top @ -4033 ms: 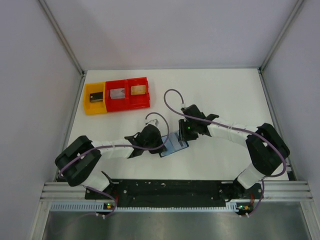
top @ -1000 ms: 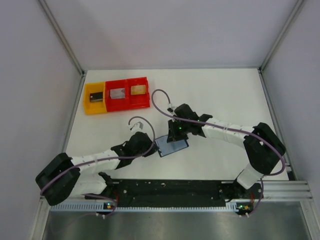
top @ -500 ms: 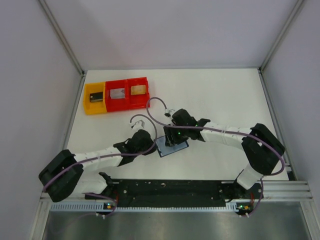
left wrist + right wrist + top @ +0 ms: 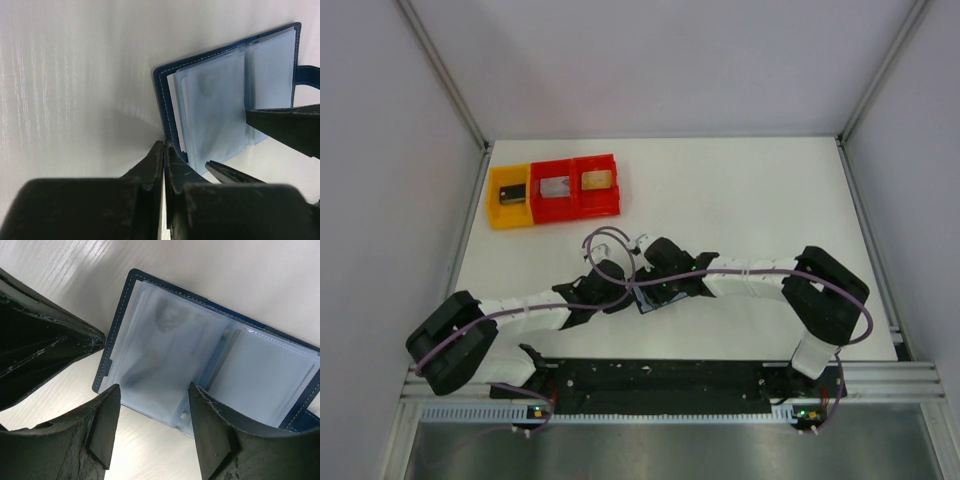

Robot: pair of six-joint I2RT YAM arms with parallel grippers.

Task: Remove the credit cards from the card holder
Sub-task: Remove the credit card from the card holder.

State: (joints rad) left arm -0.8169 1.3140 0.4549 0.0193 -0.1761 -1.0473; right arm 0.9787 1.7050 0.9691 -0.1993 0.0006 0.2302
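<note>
The card holder (image 4: 210, 365) lies open on the white table, navy cover down, pale blue clear sleeves up; a faint card shows through the left sleeve. It also shows in the left wrist view (image 4: 220, 110) and, mostly covered, in the top view (image 4: 651, 299). My left gripper (image 4: 164, 146) is shut, tips pinched at the cover's near edge; in the top view it (image 4: 623, 292) sits at the holder's left side. My right gripper (image 4: 155, 427) is open, its jaws either side of the sleeves' near edge, just above them; the top view shows it (image 4: 658, 287) over the holder.
A yellow bin (image 4: 509, 198) and two red bins (image 4: 576, 187), each with a card-like item inside, stand at the back left. Both arms cross the table's near half. Grey walls close the sides and back.
My right gripper has moved left and now hangs over the open card holder. My left gripper has stayed at the holder's left edge, shifting slightly left.
</note>
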